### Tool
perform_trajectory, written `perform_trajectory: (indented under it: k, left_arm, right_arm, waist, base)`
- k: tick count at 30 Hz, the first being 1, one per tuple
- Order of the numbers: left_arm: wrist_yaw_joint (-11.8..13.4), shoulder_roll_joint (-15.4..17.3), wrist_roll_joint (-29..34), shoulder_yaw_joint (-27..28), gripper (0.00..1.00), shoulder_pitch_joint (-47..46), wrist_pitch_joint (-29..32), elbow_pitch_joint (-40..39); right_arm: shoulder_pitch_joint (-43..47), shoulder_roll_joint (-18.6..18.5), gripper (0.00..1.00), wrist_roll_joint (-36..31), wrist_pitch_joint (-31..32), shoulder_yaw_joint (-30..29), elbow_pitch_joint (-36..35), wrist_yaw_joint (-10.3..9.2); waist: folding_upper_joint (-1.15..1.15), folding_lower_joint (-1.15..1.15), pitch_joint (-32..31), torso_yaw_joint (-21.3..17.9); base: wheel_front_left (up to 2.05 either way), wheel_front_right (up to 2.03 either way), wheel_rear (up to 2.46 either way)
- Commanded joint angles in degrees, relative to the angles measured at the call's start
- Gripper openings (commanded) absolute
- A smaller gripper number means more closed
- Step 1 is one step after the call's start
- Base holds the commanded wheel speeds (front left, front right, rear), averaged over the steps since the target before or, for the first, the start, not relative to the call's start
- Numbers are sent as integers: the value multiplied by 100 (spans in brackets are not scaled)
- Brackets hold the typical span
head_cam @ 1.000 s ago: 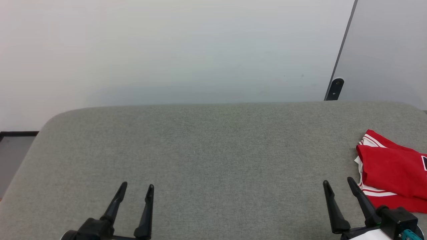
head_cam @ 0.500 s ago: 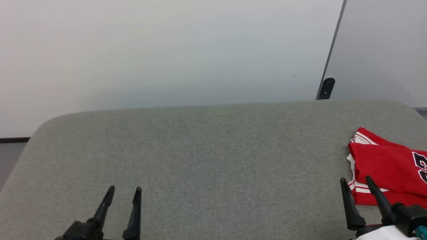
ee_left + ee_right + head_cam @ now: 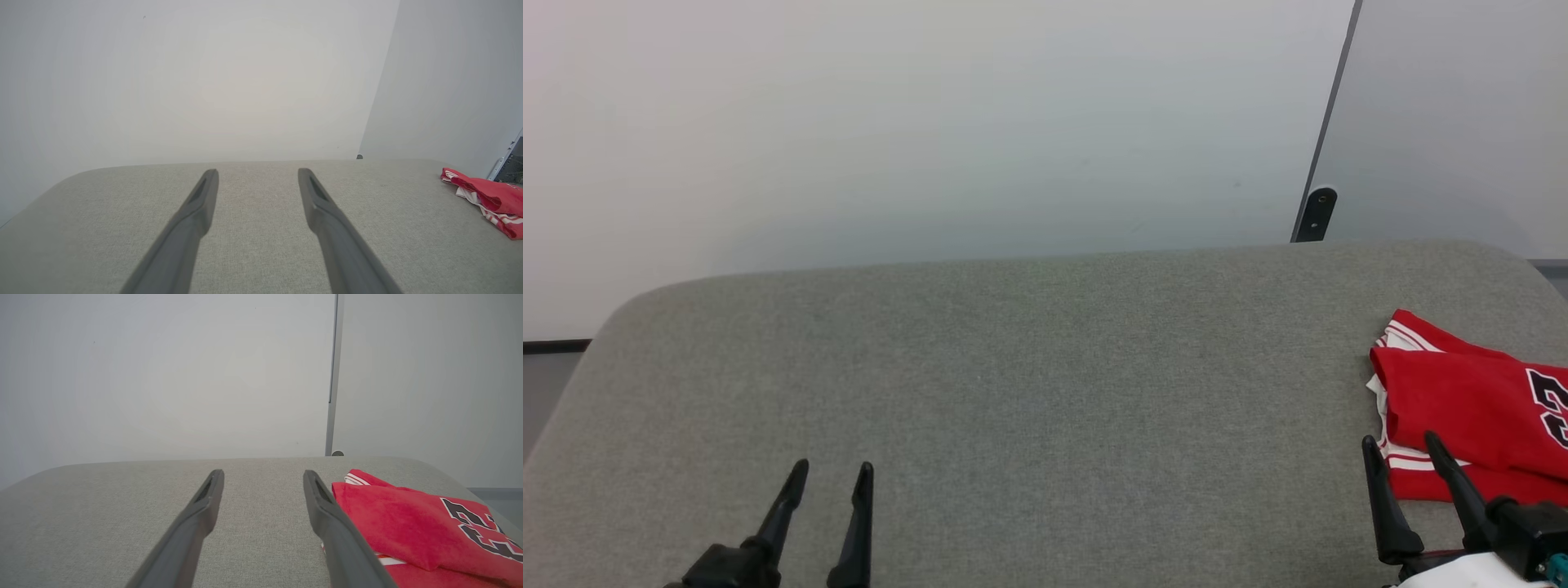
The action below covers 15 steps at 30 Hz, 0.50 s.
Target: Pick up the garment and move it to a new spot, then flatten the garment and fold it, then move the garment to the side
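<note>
The garment (image 3: 1462, 404) is a red shirt with white striped trim and dark numerals, lying folded in a pile at the right end of the grey padded surface (image 3: 1029, 384). It also lies at the right of the right wrist view as the garment (image 3: 408, 526), and far right in the left wrist view as the garment (image 3: 490, 198). My right gripper (image 3: 1402, 445) is open just left of the garment's near edge, not touching it. Open and holding nothing, my left gripper (image 3: 832, 469) hovers over the bare surface at the lower left.
A pale wall stands behind the surface, with a dark vertical seam and a small black bracket (image 3: 1319, 214) at the back right. The surface's rounded left corner (image 3: 613, 318) drops to a dark floor strip. Bare grey fabric spans the middle and left.
The head camera has swung right, so the garment shows further into view. The left gripper sits slightly lower in the picture and the right one further right, both still open; the garment itself has not moved.
</note>
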Motion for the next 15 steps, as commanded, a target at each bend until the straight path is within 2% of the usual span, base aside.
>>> perform_trajectory:
  k: [1,15]
  left_arm:
    - [-21,-2,-2,2,100,36,-3,12]
    - [-20,68,-166,58,100,28,-3,12]
  right_arm:
    - [-60,-21,100,-24,-22,-2,12,-7]
    - [-25,-57,100,-34,-22,2,93,-7]
  waist:
    - [0,0,-1,2]
    - [0,0,20,19]
  base:
    - [0,0,0]
    - [0,0,0]
